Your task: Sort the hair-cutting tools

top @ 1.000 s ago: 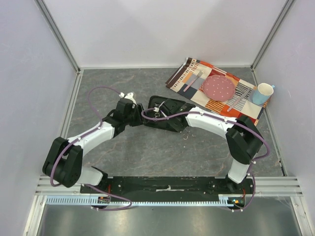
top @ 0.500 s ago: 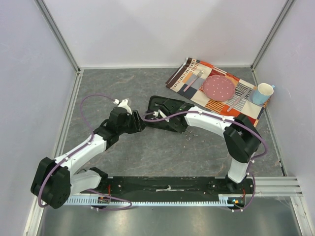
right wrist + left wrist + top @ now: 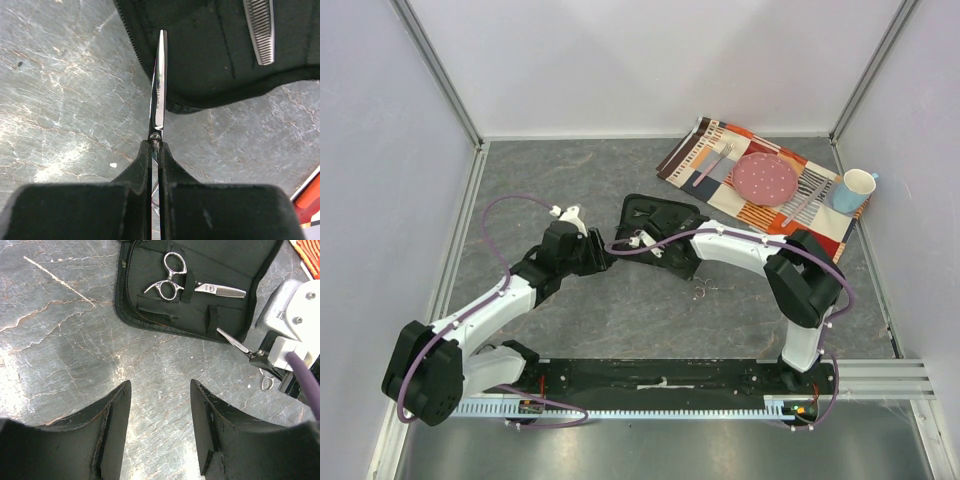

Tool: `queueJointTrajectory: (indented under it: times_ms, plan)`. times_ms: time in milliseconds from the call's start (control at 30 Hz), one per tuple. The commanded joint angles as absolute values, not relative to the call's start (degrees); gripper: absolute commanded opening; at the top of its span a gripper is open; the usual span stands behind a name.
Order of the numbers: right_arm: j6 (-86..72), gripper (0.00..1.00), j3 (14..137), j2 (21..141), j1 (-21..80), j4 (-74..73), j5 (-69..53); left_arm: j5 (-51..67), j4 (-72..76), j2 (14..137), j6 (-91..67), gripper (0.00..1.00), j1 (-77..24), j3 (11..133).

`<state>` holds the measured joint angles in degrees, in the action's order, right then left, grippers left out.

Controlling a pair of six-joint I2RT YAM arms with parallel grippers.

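Observation:
An open black zip case [image 3: 655,215] lies mid-table. One silver scissors [image 3: 172,282] with ring handles sits strapped inside it, and its toothed blade [image 3: 260,30] shows in the right wrist view. My right gripper [image 3: 642,250] is shut on a second slim scissors [image 3: 157,95]. The blade points forward over the case's near edge [image 3: 210,50] and also shows in the left wrist view [image 3: 235,342]. My left gripper [image 3: 160,400] is open and empty over bare table, just left of the case [image 3: 200,290]. The black hair clips are not clearly visible.
The small thin metal loop near the right arm is a handle ring of the scissors in my right gripper. A patterned placemat [image 3: 700,150] at the back right holds a pink plate [image 3: 765,178], a fork, a knife and a cup [image 3: 855,190]. Walls enclose the table.
My left gripper has drawn back from the case toward the near left. My right gripper has shifted slightly down and nearer with the scissors.

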<state>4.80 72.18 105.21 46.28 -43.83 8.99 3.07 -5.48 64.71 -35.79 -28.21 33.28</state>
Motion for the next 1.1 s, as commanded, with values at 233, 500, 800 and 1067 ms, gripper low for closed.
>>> queueJointTrajectory:
  times_ms: [233, 500, 800, 1067]
  plan:
    - [5.89, 0.0, 74.0, 107.23, 49.39, -42.36, 3.69, 1.32, -4.92, 63.19, -37.0, 0.57, -28.12, 32.17]
    - [4.92, 0.0, 75.85, 106.26, 49.48, -44.2, 10.71, 0.97, -5.62, 63.19, -36.65, 0.57, -28.12, 32.17]
    - [4.31, 0.0, 77.78, 98.26, 49.4, -47.63, 13.71, 1.23, -5.54, 62.93, -36.56, 0.57, -28.12, 31.64]
    - [4.83, 0.0, 79.36, 100.1, 47.02, -49.48, 16.52, 1.06, -6.5, 62.58, -36.04, 0.57, -28.12, 32.17]
